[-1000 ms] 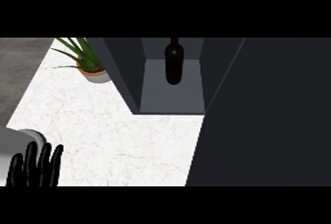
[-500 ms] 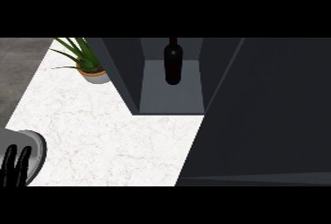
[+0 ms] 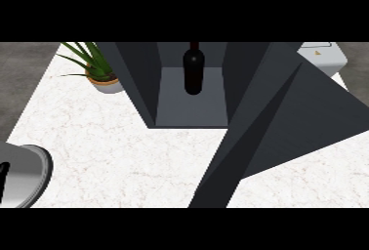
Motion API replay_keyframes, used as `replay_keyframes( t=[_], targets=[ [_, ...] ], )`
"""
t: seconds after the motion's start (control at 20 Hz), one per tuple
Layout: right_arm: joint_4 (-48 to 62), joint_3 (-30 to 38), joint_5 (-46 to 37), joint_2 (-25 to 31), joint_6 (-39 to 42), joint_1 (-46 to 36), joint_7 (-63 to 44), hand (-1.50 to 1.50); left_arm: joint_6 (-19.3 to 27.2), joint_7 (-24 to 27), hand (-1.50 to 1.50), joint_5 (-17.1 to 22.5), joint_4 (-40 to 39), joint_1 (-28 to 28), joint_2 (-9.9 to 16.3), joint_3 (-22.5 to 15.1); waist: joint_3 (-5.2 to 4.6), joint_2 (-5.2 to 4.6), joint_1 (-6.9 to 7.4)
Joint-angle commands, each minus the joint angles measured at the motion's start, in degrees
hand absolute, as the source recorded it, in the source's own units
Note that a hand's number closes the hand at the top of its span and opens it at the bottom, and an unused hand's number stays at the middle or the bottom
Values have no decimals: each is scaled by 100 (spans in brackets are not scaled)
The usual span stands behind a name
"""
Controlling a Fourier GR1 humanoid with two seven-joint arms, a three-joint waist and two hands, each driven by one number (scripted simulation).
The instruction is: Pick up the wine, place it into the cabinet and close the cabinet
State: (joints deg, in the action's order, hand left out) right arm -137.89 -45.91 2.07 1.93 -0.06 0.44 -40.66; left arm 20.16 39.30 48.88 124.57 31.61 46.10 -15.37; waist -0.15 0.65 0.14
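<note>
Item: wine bottle [image 3: 192, 68], upright inside the open cabinet [image 3: 189, 105] at the counter's [image 3: 122, 151] far edge.

Door [image 3: 288, 122]: ajar, angled over the right side.

Left hand [image 3: 3, 178]: only a sliver at the lower-left corner; finger state cannot be told. Right hand: unseen.

Risk: door swinging short, or jarring the cabinet and toppling the bottle.

Surroundings: white marble top; potted plant [image 3: 97, 68] far-left; white appliance [image 3: 320, 56] far-right.
</note>
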Motion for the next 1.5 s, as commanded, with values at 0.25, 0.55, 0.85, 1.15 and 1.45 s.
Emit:
replay_keyframes(
  t=[0.25,0.55,0.85,1.15,1.45],
  targets=[
    [245,-1220,-1072,-172,-1387,-1535,-79,150,-415,-323,-150,331,-28,-86,64,394,-5,-19,32],
    [597,-697,-704,-155,-1854,-2619,-423,150,-453,-586,-150,501,248,-110,1,551,0,-40,128],
    [1182,-198,150,-146,-2496,-3598,-374,150,-566,-727,-150,559,-221,-624,-120,579,-8,-85,151],
    [2558,562,864,-172,-2928,-5167,97,150,-388,-642,-150,181,-213,-583,-440,169,-2,-86,243],
    [4202,1131,1108,-188,-2516,-6149,799,150,-201,-1114,-150,430,73,-659,-289,687,11,-82,204]
  ],
)
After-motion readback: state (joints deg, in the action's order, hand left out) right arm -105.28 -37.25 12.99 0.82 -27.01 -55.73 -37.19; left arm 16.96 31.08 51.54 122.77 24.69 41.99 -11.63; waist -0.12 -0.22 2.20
